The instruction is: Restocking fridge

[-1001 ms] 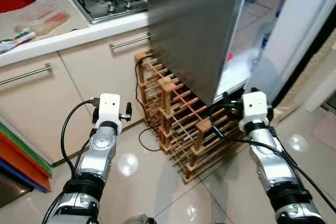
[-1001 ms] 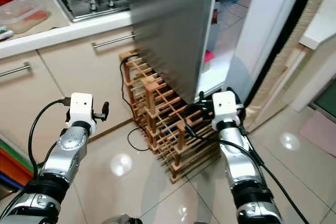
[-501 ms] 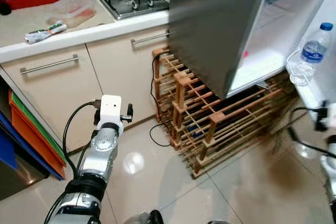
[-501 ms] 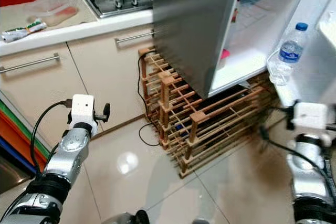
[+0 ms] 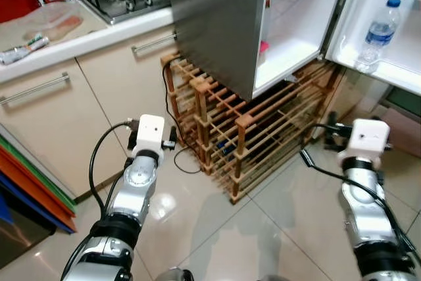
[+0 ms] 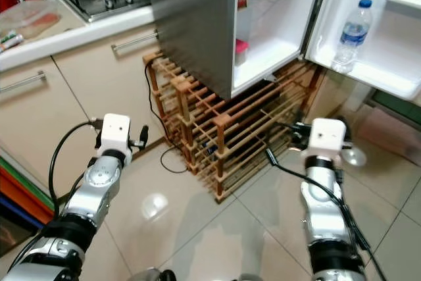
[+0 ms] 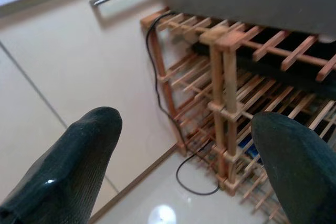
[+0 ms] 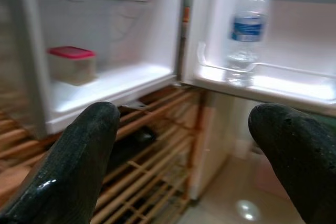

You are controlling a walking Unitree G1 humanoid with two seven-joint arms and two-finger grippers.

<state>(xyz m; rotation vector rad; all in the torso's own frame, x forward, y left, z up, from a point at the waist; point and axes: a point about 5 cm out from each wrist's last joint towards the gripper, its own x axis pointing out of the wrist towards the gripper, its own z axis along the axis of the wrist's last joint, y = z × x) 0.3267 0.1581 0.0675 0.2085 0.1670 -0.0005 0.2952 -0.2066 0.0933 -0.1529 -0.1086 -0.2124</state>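
1. The fridge (image 6: 197,24) is standing with its door (image 6: 368,4) swung wide; a water bottle (image 6: 350,29) is sitting upright in the door shelf, and a red-lidded container (image 8: 72,65) is resting on the lower inner shelf.
2. The left pincer (image 7: 184,166) is hanging spread and empty, pointing at the wooden wine rack (image 5: 250,136) beneath the fridge.
3. The right pincer (image 8: 184,156) is likewise spread, carrying nothing, and is facing the open compartment.
4. Risk: neither pincer is carrying stock, so advancing now is likely achieving nothing.
5. Risk: the wine rack is projecting forward under the fridge; a low reach is liable to strike it.
6. Risk: a cable (image 5: 181,162) is trailing on the floor beside the rack and could snag.
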